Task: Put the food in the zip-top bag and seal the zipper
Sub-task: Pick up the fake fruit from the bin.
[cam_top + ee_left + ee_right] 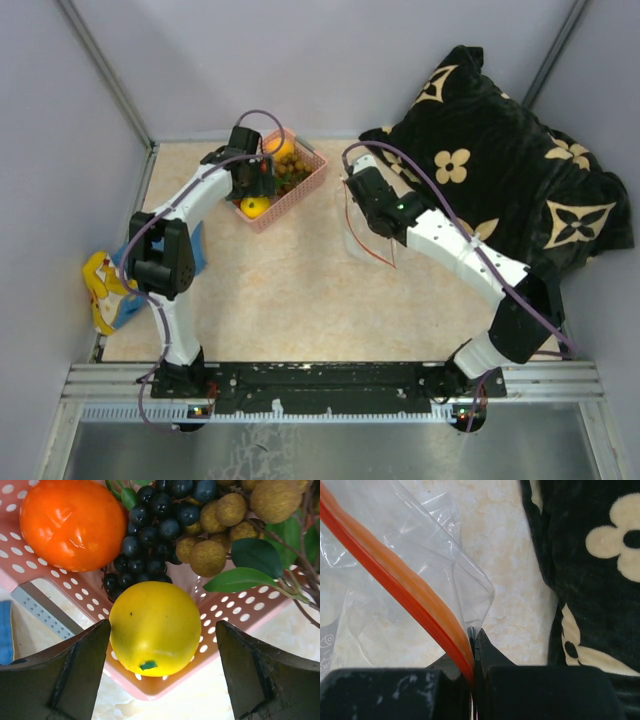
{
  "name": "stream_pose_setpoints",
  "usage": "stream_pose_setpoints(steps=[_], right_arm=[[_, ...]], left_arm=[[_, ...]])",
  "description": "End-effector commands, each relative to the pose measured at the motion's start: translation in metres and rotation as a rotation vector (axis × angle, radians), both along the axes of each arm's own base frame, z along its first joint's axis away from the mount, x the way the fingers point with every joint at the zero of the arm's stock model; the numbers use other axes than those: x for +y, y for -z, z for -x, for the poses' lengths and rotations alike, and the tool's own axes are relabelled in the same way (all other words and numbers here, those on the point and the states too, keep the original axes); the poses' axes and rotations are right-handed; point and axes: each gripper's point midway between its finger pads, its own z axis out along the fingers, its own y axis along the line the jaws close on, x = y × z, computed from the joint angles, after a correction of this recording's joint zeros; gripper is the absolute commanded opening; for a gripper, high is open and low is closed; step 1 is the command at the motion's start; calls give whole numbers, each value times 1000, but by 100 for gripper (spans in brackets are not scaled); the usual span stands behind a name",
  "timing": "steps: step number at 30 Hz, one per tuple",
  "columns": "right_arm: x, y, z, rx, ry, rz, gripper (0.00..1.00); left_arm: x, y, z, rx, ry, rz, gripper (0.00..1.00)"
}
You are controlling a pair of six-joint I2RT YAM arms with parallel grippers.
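The food lies in a pink basket point(305, 187) at the back left: a yellow fruit point(155, 628), an orange fruit point(72, 524), dark grapes point(150, 535) and a tan berry cluster point(225, 525). My left gripper point(162, 625) hangs open over the basket's near corner, one finger on either side of the yellow fruit without touching it. The clear zip-top bag point(420, 540) hangs from my right gripper above the table near the middle point(362, 245). Its red-orange zipper point(385, 567) runs into my right gripper point(474, 640), which is shut on the bag's mouth edge.
A big black cushion with cream flower marks point(500, 180) fills the back right, close beside the right arm. A blue-and-yellow cloth point(110, 285) lies at the left table edge. Grey walls close in the back and sides.
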Motion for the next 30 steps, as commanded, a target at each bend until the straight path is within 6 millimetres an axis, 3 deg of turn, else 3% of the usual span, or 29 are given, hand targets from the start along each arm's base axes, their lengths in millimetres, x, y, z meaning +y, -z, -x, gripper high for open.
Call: stream_pose_setpoints(steps=[1, 9, 15, 23, 30], right_arm=[[-2, -15, 0, -47, 7, -50, 0], [-2, -12, 0, -48, 6, -55, 0], [2, -12, -4, -53, -1, -53, 0], [4, -18, -8, -64, -5, -58, 0], [11, -20, -13, -61, -19, -65, 0]], left_arm=[[0, 9, -2, 35, 16, -16, 91], [-3, 38, -1, 107, 18, -17, 94], [-8, 42, 3, 132, 22, 12, 89], [-9, 5, 8, 35, 28, 54, 64], [-26, -48, 20, -71, 69, 186, 57]])
